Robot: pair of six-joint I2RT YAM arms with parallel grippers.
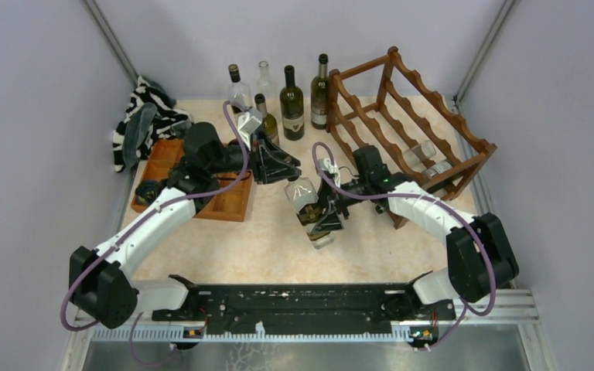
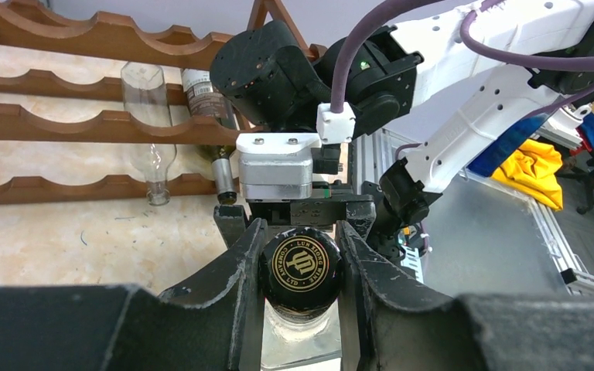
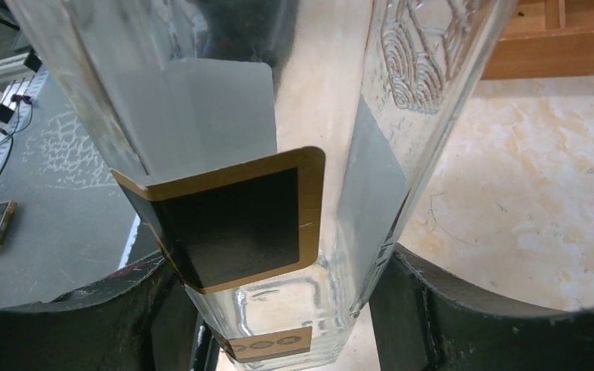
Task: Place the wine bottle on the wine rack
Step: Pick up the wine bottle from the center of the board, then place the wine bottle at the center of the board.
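The wine bottle (image 1: 309,202) is clear square glass with a black-and-gold label, lying tilted above the table's middle. My left gripper (image 1: 288,173) is shut on its black gold-printed cap (image 2: 302,267), one finger on each side. My right gripper (image 1: 323,218) has its fingers on both sides of the lower body (image 3: 278,154), against the glass. The wine rack (image 1: 414,116) stands at the back right, dark reddish-brown with wavy rails (image 2: 69,127), just right of both grippers. Two bottles lie on its low tier (image 1: 425,158).
Several upright bottles (image 1: 290,100) stand at the back, left of the rack. An orange-brown compartment tray (image 1: 228,202) lies under the left arm, with a black-and-white striped cloth (image 1: 143,124) behind it. The right arm's white link (image 2: 464,85) is close in front of the left wrist camera.
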